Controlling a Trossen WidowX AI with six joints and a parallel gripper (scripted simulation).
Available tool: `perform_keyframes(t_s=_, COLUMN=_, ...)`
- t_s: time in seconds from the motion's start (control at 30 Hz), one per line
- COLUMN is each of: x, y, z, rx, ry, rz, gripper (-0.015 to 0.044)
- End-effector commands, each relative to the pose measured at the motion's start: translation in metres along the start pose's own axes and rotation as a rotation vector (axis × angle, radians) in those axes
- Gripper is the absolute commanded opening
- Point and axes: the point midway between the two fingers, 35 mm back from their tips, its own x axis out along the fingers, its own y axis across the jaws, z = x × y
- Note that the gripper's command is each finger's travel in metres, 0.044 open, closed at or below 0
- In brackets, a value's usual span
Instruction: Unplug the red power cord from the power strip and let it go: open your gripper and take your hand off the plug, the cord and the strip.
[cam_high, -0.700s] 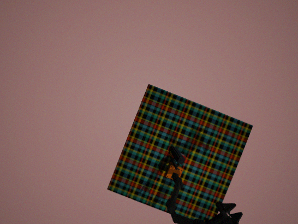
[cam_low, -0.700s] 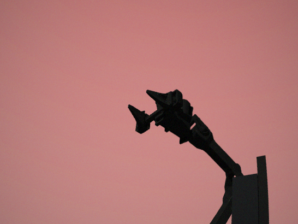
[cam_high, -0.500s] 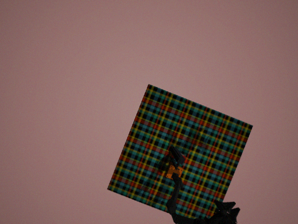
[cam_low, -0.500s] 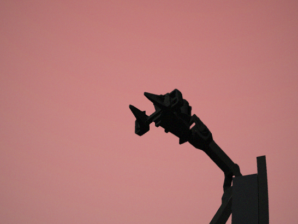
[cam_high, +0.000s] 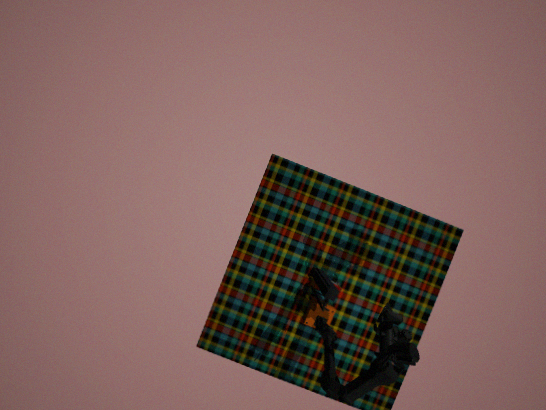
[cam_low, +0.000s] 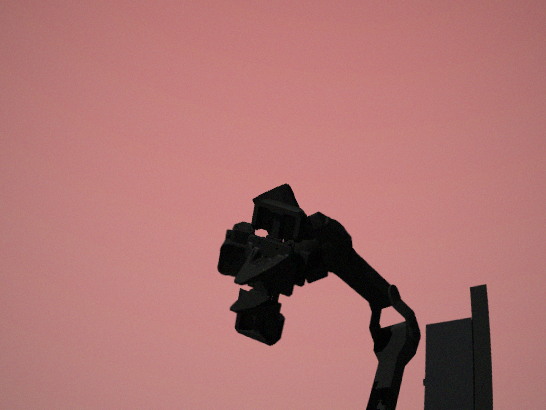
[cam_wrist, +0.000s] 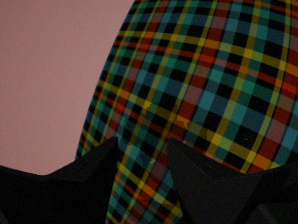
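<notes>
wrist view: pincer (cam_wrist: 143, 192) fingers over plaid mat (cam_wrist: 220, 63)

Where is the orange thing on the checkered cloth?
In the top view, the orange thing sits a little below the middle of the cloth, at the arm's base, with dark arm parts right over it.

Matt woven-looking plaid cloth (cam_high: 350, 225); matt black tool (cam_wrist: 143, 196).

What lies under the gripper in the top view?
Only the plaid cloth shows beneath the gripper. The gripper and arm cover part of it.
</notes>
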Motion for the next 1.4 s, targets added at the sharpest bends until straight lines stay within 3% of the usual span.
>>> perform_keyframes(t_s=0.0, x=0.033, y=-0.024, z=-0.045, rx=0.148, ry=0.134, rz=-0.174, gripper=0.0160)
perform_keyframes(t_s=0.17, x=0.061, y=-0.065, z=-0.112, rx=0.313, ry=0.241, rz=-0.482, gripper=0.0160)
perform_keyframes(t_s=0.33, x=0.064, y=-0.105, z=-0.161, rx=0.399, ry=0.230, rz=-0.770, gripper=0.0160)
perform_keyframes(t_s=1.37, x=0.063, y=-0.090, z=-0.195, rx=0.403, ry=0.231, rz=-0.780, gripper=0.0160)
